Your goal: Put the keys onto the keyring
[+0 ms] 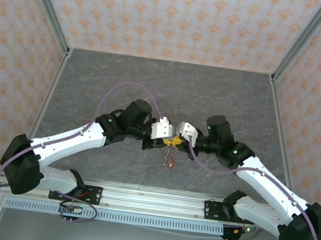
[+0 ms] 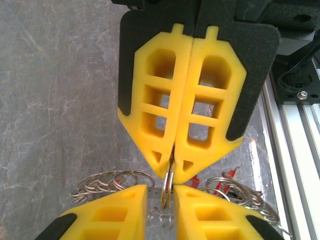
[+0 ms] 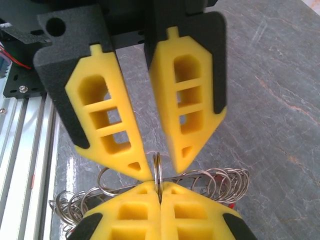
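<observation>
My right gripper (image 3: pixel 160 192) clamps the keyring (image 3: pixel 158 165) edge-on above the middle of the table (image 1: pixel 124 80), the 2 fingers (image 3: pixel 110 125) of my left gripper (image 3: pixel 162 171) slightly apart astride it; I judge it light, stiff, slippery, best pinched across its flat faces.

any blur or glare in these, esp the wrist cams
Top external: even, soft light, sharp, but the keys too small to resolve. Left wrist: the table shines pale at upper left; the left hand at the bottom edge looks slightly soft. Right wrist: crisp on the wire rings, no strong glare.
</observation>
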You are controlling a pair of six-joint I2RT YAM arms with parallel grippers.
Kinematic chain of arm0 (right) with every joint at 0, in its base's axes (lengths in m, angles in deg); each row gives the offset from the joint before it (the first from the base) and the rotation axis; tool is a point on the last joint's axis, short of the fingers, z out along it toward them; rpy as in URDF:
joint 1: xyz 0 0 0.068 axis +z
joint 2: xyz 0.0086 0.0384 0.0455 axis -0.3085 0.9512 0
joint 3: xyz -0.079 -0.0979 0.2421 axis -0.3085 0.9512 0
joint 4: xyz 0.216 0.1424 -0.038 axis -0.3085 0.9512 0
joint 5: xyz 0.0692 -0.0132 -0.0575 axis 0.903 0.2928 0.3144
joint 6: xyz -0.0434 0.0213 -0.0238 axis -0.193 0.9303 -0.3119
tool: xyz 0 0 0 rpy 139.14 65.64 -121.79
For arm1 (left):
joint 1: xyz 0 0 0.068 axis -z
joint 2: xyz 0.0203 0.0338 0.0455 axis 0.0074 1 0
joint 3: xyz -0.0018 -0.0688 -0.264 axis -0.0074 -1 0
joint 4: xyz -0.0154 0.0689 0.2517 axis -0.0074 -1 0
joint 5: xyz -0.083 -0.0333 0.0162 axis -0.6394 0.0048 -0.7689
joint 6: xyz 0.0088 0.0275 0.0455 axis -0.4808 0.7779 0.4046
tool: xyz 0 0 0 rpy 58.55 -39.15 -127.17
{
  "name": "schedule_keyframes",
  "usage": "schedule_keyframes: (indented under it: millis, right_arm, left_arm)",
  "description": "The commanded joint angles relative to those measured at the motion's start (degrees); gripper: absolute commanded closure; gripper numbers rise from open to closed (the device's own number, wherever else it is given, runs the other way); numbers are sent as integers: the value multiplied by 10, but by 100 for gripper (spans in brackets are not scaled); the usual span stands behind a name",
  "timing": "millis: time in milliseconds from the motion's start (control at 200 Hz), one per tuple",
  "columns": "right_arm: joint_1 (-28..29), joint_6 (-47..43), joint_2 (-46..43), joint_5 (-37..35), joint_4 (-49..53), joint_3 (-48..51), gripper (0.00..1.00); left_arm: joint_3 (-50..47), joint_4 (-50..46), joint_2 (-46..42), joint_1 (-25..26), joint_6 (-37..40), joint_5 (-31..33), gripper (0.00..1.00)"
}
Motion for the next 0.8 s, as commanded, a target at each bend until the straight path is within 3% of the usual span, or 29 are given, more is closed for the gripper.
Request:
schedule_keyframes:
  millis: [0,60,265,335,485,796]
  right_arm:
    - [2,5,-2,27,-43,-15,97]
    - [2,2,-4,19,-44,-14,96]
    - [0,7,-20,-24,-43,7,90]
    - [-11,36,-16,-2,-71,28,88]
    - [-30,145,-12,61,-246,98,86]
    - [-36,164,-25,81,-264,99,84]
  left_arm:
    - [17,-9,3,3,12,-6,90]
    - [16,-8,5,4,9,6,100]
    - [-14,48,-21,-4,-19,-12,100]
    - [-32,91,-32,-15,-45,-53,100]
    - [-56,154,-44,-29,-88,-99,100]
    - [-66,164,-47,-29,-100,-108,100]
